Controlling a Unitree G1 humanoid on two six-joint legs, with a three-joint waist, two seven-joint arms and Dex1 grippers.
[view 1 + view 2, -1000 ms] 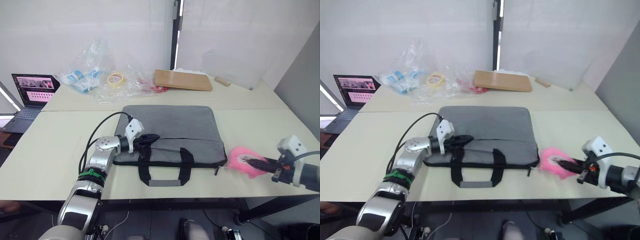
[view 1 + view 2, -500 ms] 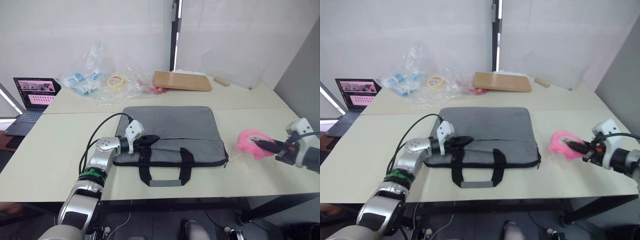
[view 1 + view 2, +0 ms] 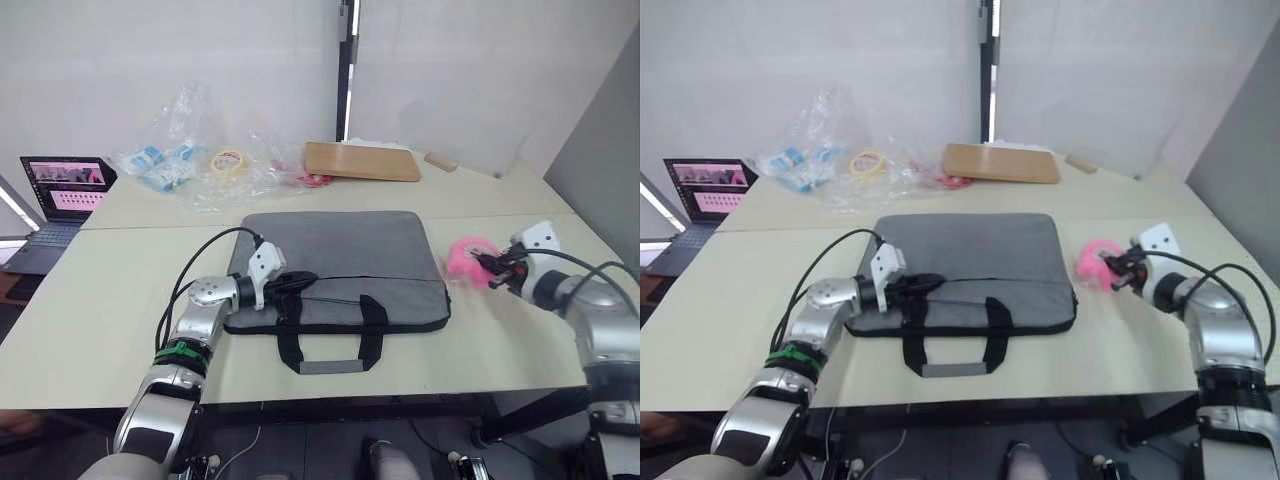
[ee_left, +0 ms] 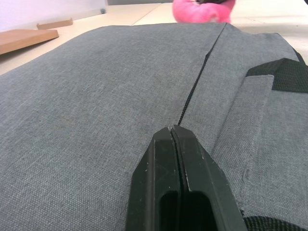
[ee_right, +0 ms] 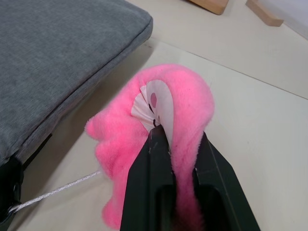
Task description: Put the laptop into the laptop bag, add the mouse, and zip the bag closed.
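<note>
Left eye view: I see a cream table (image 3: 90,300) before a white wall; the laptop bag (image 3: 340,265) lies at centre frame; a small dark laptop (image 3: 58,190) at left edge, plastic bags (image 3: 190,160) and a wooden board (image 3: 362,160) along the upper middle.

Left wrist view: the left gripper (image 4: 174,137) is pressed together on the bag's zipper line (image 4: 192,91).

Right wrist view: the right gripper (image 5: 175,144) pinches a pink plush toy (image 5: 187,106) beside the bag's corner; a white string (image 5: 53,192) runs from it.
</note>
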